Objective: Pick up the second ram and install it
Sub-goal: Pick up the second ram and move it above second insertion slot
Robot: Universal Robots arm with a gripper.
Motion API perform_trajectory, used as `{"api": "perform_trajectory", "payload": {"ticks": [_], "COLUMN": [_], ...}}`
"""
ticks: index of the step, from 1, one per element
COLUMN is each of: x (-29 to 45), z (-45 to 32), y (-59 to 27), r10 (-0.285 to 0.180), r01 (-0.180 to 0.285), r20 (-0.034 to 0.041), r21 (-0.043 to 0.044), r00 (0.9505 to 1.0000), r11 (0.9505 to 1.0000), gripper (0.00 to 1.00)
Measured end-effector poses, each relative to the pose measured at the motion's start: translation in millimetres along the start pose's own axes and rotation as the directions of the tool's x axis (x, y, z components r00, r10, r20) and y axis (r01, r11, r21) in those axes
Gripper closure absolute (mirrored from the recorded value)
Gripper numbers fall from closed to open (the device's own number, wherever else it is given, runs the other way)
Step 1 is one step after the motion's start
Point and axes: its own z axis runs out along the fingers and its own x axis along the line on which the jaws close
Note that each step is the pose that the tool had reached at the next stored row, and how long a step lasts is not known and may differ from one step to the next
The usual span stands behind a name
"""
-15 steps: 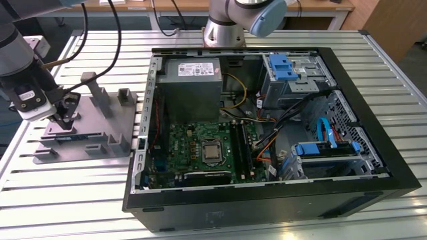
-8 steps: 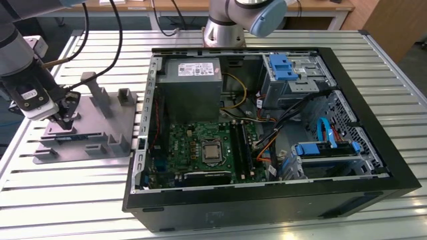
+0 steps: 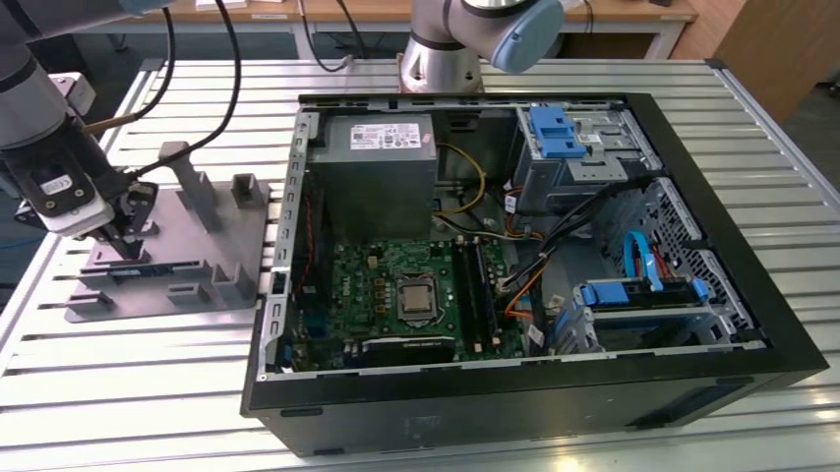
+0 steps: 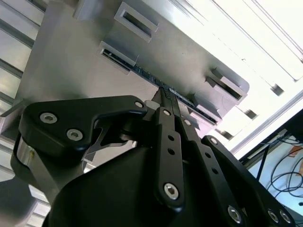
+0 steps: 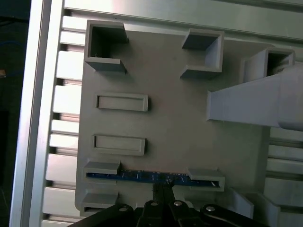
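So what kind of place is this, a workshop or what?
Probably a robotics lab or assembly test cell: a robot arm over a slotted aluminium table, with an open computer case and a grey fixture plate holding the second ram.

The second ram [image 5: 142, 176] stood on edge in the grey fixture [image 5: 170, 123], just its top edge showing, both ends tucked into brackets. The gripper [image 5: 163, 186], jaws shut just above its middle, covered that part. In the exterior view the arm [image 3: 30, 98] ran off the upper edge, and the ram showed only as a thin blue strip.
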Motion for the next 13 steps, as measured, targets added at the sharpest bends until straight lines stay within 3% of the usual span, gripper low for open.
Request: {"api": "perform_trajectory", "payload": {"ticks": [3,5,6,13], "x": [0.1,0.4,0.6,0.7], "z": [-0.1,0.0,-0.1,0.0], "y": [0.0,0.1,0.1,0.1], "r10": [0.0,0.001,0.002,-0.016], "r01": [0.0,-0.001,-0.002,0.017], "r20": [-0.0001,0.0027,0.0032,0.0038], "r21": [-0.0009,-0.0264,-0.0329,-0.0342], "r00": [1.0,1.0,1.0,0.9999], "r11": [1.0,0.9997,0.9995,0.9993], "gripper": [0.9,0.9,0.9,0.9]}}
